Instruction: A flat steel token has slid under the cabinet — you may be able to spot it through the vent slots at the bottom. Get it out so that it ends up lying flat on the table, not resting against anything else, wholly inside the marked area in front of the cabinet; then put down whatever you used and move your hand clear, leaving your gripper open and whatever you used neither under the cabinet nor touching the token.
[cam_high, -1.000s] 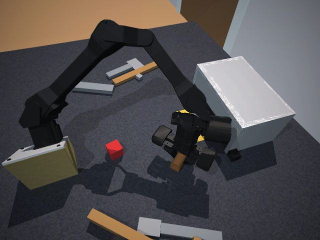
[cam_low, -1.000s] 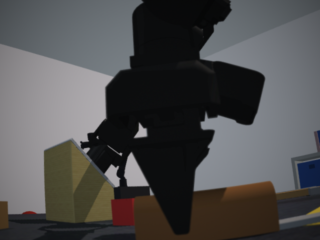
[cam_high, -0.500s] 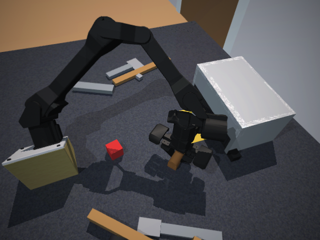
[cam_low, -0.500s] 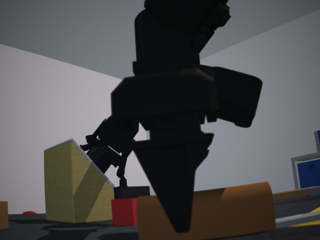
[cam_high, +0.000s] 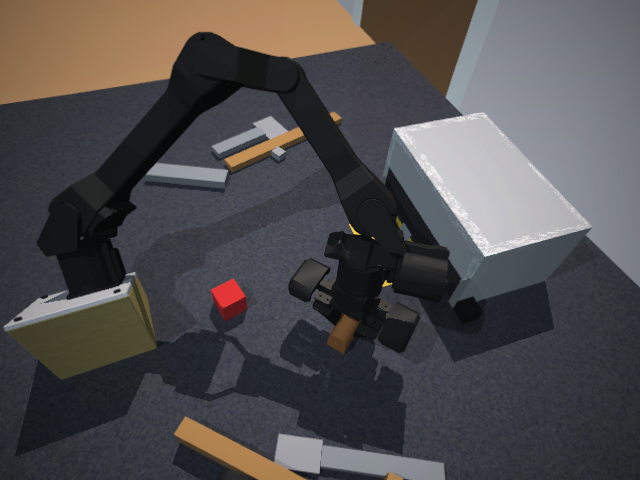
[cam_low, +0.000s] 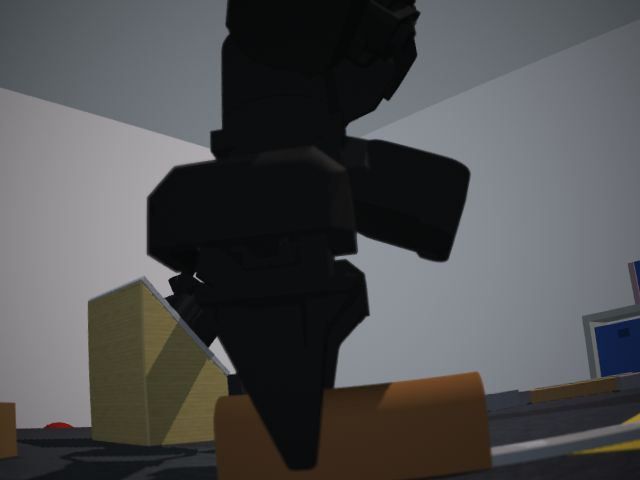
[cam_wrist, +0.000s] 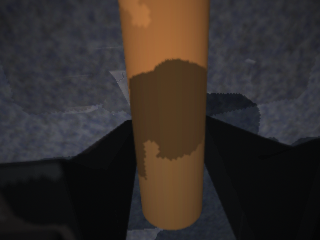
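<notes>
My gripper (cam_high: 347, 324) (cam_low: 302, 459) (cam_wrist: 165, 126) is shut on a brown-orange cylindrical handle (cam_high: 341, 339) (cam_low: 408, 426) (cam_wrist: 167, 35), held low over the table in front of the cabinet (cam_high: 522, 191). A pale flat strip (cam_low: 547, 444) runs from the handle's right end in the exterior view. The yellow marked area (cam_high: 387, 283) (cam_low: 604, 449) is mostly hidden behind my arm. A small grey patch (cam_high: 405, 230) shows between my arm and the cabinet's dark vent front; I cannot tell whether it is the token or part of the tool.
A red cube (cam_high: 229, 299) stands between the arm's wooden base block (cam_high: 85, 335) and my gripper. A grey bar (cam_high: 186, 176) and an orange bar (cam_high: 284, 142) lie at the back. Another orange bar (cam_high: 227, 448) and a grey bar (cam_high: 382, 459) lie at the near edge.
</notes>
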